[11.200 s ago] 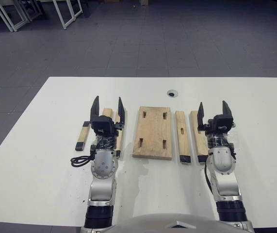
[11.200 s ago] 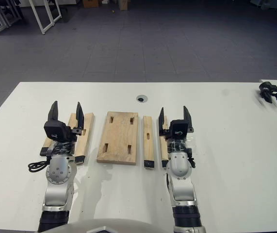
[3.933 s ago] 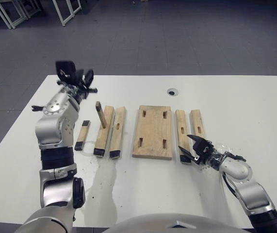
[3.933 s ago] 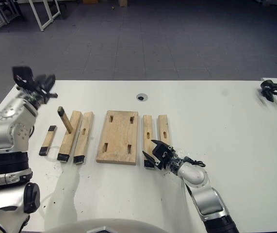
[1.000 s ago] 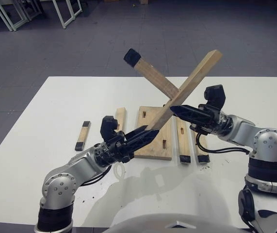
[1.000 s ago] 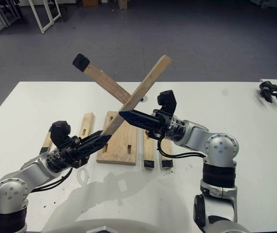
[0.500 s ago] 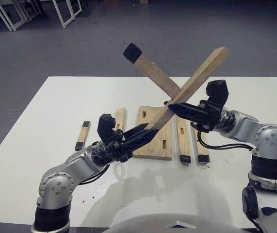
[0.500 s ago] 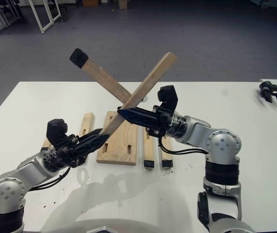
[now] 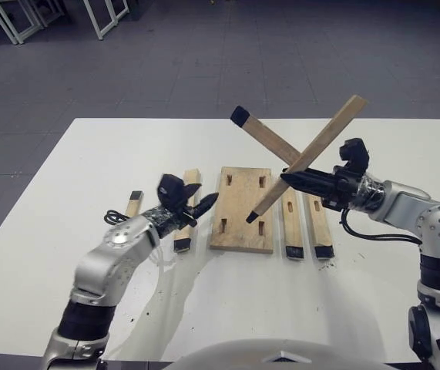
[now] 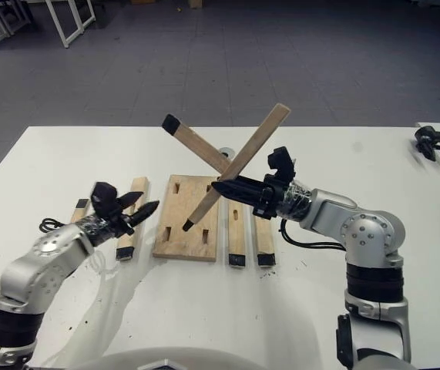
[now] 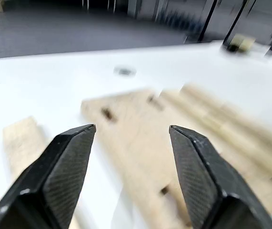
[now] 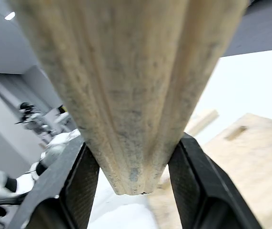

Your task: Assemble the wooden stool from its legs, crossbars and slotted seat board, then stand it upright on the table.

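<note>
Our left gripper (image 9: 201,206) let go and dropped left of the seat board (image 9: 233,210), jaws released; right gripper (image 9: 290,179) clenches the joined leg and crossbar above it. We should lower them squarely.

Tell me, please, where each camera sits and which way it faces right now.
Left eye view: on the head, facing forward and down over the table; both arms show, left gripper open, right gripper shut on the joined leg and crossbar.
Right eye view: beside it, same aim, same arms.
Left wrist view: on the left wrist, looking out between its fingers at the seat board.
Right wrist view: on the right wrist, looking along its fingers at the joined leg and crossbar, close up.
Shared: the seat board appears in all four.
</note>
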